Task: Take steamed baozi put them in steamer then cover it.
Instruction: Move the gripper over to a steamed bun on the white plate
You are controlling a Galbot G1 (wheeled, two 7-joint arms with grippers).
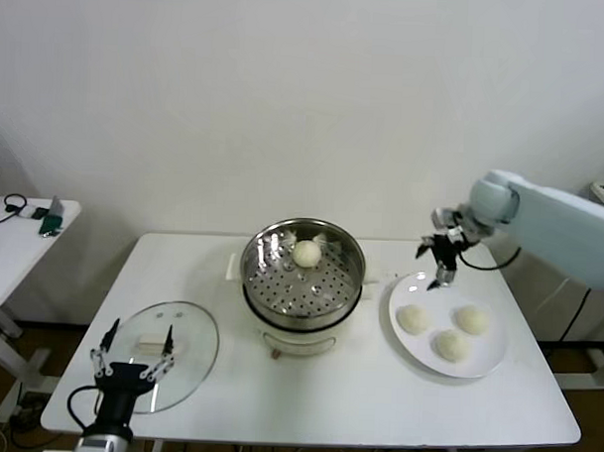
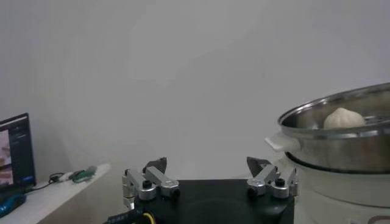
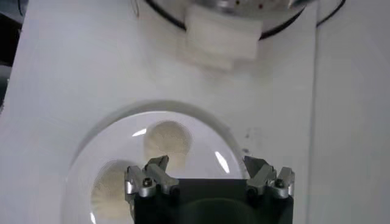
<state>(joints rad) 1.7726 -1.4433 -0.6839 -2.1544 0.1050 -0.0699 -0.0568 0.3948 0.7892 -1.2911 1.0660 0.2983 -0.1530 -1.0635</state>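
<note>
Hanging over the plate [image 1: 488,363] w/ 3 baozi [image 1: 412,319], right gripper [image 1: 441,267] jaws open; left gripper [image 1: 132,354] open near the cover [image 1: 194,326]; 1 bun in steamer [image 1: 271,255].

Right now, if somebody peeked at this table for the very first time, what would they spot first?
Probably the shiny steamer in the middle of the white table, with one baozi already inside. To its right, three more buns wait on a white plate, and the open right gripper hovers over the plate's far edge. The glass cover lies flat on the left, by the open left gripper.
</note>
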